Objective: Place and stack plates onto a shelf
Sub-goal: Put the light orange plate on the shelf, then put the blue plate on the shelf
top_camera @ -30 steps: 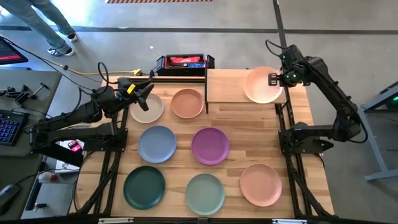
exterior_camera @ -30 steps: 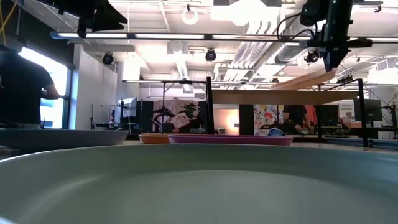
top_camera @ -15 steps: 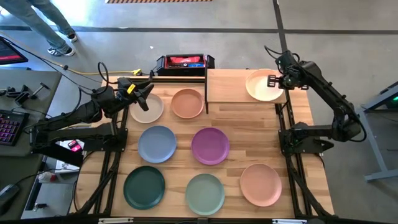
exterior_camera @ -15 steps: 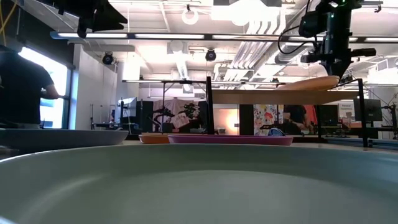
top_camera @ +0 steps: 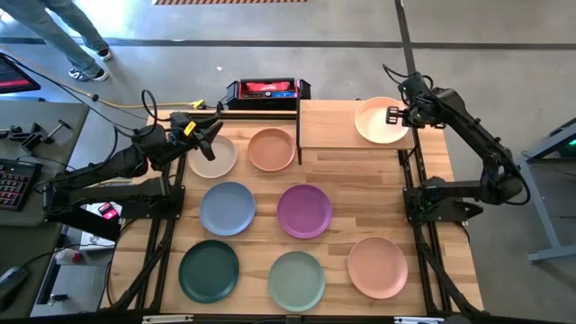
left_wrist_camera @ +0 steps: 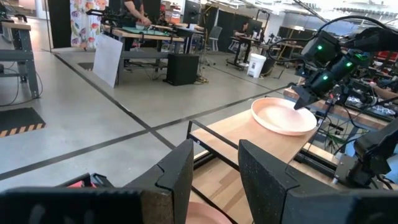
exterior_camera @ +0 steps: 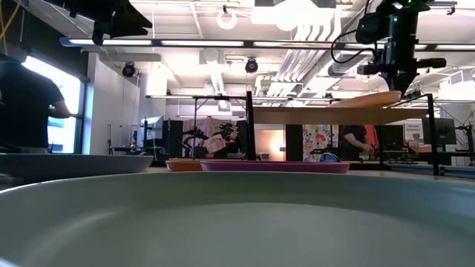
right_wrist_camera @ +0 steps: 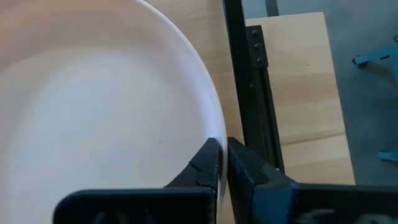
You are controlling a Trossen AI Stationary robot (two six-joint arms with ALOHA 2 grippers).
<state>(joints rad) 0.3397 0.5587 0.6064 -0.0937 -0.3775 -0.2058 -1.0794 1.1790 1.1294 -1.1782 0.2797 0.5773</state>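
A pale pink plate [top_camera: 380, 122] sits on the right part of the light-wood shelf [top_camera: 328, 126], and my right gripper [top_camera: 407, 115] is shut on its right rim. In the low view the plate [exterior_camera: 367, 100] is tilted, right side higher. My left gripper [top_camera: 209, 135] hovers open over the far edge of the cream plate [top_camera: 213, 159]. Flat on the tabletop lie the orange-tan [top_camera: 271, 149], blue [top_camera: 227, 208], purple [top_camera: 304, 211], dark green [top_camera: 209, 271], sage green [top_camera: 296, 280] and salmon [top_camera: 377, 266] plates. My right gripper pinches the pale pink plate's right rim [right_wrist_camera: 214, 134] between its two fingers, one finger [right_wrist_camera: 205, 163] on the inner side and one on the outer. It comes from above, pointing down. The plate tilts, its left edge [exterior_camera: 335, 105] on the shelf top and the held side raised.
A red and black box [top_camera: 267, 89] stands behind the shelf's left end. The shelf's black post [top_camera: 298, 135] stands beside the orange-tan plate. The shelf's left half is bare wood. A person stands beyond the table's far left corner [top_camera: 63, 36].
My right gripper has come down toward the shelf and moved slightly toward the far edge, still shut on the pale pink plate. The plate has gone from steeply tilted and lifted to nearly flat, with its left edge now on the shelf top.
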